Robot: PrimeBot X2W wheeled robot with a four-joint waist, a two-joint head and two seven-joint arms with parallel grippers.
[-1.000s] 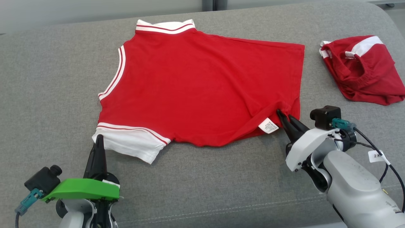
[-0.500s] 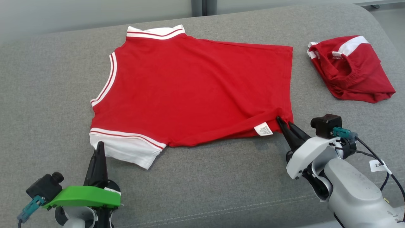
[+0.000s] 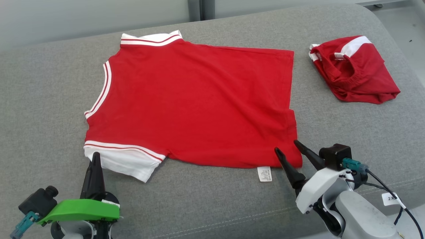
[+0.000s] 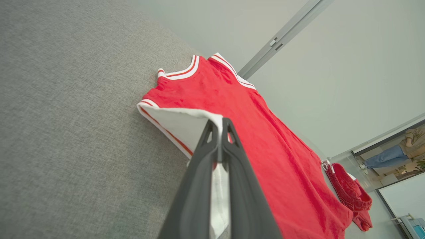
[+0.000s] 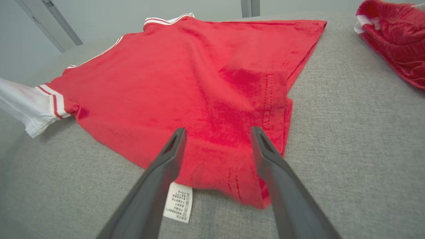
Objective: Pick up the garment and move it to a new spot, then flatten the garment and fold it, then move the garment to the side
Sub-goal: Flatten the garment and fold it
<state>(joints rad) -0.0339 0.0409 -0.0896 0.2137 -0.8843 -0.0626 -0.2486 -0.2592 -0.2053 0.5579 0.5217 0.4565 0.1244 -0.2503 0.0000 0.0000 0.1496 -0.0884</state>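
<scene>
Where its lower right corner was puckered in a pinch a moment ago, the red garment [image 3: 192, 103] now lies spread and nearly smooth across the middle of the frame on the grey cushion [image 3: 43, 99]. Its collar points toward the upper left and its hem toward the right. Its care label [image 3: 264, 173] has flopped out onto the cushion just below the bottom edge. That corner was freed by the right tool [image 3: 285, 146], whose fingers now stand spread apart, straddling the hem at the lower right without gripping it. Over at the lower left, the left tool [image 3: 96, 155] stays pressed together, pinching the garment by its white sleeve [image 3: 123, 162]. To me the flattening looks about finished, so folding should come next. A second red piece [image 3: 355, 69] sits crumpled at the upper right, well apart.
</scene>
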